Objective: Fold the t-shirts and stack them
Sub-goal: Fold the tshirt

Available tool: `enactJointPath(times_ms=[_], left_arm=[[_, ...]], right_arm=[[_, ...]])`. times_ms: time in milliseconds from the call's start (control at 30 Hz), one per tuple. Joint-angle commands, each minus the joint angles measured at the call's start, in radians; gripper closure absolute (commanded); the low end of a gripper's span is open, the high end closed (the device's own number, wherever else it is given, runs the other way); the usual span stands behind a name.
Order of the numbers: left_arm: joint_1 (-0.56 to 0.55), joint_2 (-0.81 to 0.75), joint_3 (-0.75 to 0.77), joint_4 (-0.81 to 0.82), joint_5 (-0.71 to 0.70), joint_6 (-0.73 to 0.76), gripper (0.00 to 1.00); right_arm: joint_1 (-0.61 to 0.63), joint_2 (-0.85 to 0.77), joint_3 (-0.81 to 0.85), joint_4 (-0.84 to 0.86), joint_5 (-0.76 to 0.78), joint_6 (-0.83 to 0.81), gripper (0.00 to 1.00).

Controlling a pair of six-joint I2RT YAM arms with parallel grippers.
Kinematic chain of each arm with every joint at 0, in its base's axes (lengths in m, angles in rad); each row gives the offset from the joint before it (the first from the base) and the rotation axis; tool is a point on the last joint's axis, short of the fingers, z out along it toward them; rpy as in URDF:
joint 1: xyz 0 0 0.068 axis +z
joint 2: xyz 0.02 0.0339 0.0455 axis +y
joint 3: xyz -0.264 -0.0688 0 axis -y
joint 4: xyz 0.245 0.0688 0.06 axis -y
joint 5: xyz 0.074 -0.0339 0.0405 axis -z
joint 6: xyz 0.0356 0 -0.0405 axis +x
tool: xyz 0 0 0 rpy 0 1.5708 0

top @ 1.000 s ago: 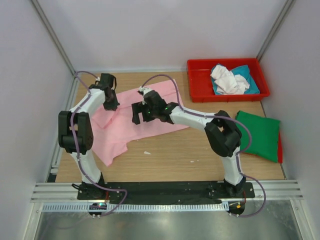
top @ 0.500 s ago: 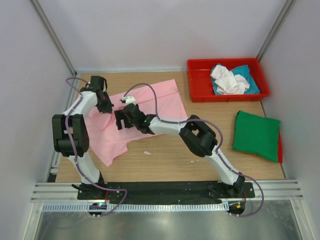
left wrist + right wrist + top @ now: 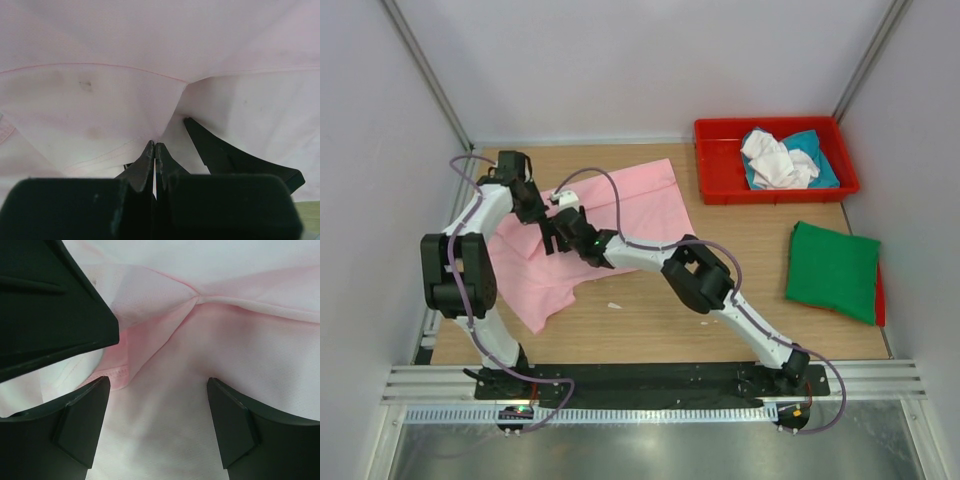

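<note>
The light pink t-shirt (image 3: 640, 200) lies spread on the left half of the wooden table. My left gripper (image 3: 533, 208) is at its far left part, shut on a pinched fold of the pink cloth (image 3: 150, 50), which tents up to the fingertips (image 3: 155, 146). My right gripper (image 3: 552, 240) reaches across the shirt to just beside the left one. It is open, its jaws wide apart over flat pink cloth (image 3: 225, 340) with nothing between them (image 3: 158, 381). The dark green t-shirt (image 3: 835, 270) lies folded at the right.
A red tray (image 3: 715, 180) at the back right holds a crumpled white shirt (image 3: 775, 160) and a teal one (image 3: 820, 170). A red edge (image 3: 878, 295) shows under the green shirt. White walls and rails close in the table on three sides.
My right arm has stretched further left across the pink shirt, close to the left gripper. The left gripper has stayed nearly in place with the pinched cloth, and the shirt's right side now lies flat.
</note>
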Motion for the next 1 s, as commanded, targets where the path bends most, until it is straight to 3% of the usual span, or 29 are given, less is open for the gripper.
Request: enactJointPath(times_ms=[0,333,533,600,667,767,967], left_arm=[[0.009,-0.018,-0.001,0.009,0.043,-0.005,1.0],[0.047,-0.028,-0.012,0.014,0.074,-0.014,1.0],[0.056,-0.034,-0.024,0.017,0.078,-0.014,1.0],[0.058,-0.034,-0.028,0.015,0.081,-0.013,1.0],[0.056,-0.033,-0.031,0.015,0.084,-0.013,1.0],[0.058,-0.036,-0.037,0.018,0.088,-0.011,1.0],[0.058,-0.031,-0.035,0.018,0.078,-0.002,1.0]], right_arm=[[0.007,0.014,0.068,0.005,0.079,-0.028,0.17],[0.018,0.083,0.136,0.03,0.085,-0.055,0.27],[0.022,0.106,0.171,-0.004,0.108,-0.075,0.42],[0.022,0.101,0.162,-0.01,0.122,-0.075,0.56],[0.021,0.075,0.122,0.006,0.144,-0.068,0.69],[0.022,0.017,0.024,0.08,0.159,-0.061,0.77],[0.022,-0.064,-0.114,0.192,0.136,-0.032,0.81]])
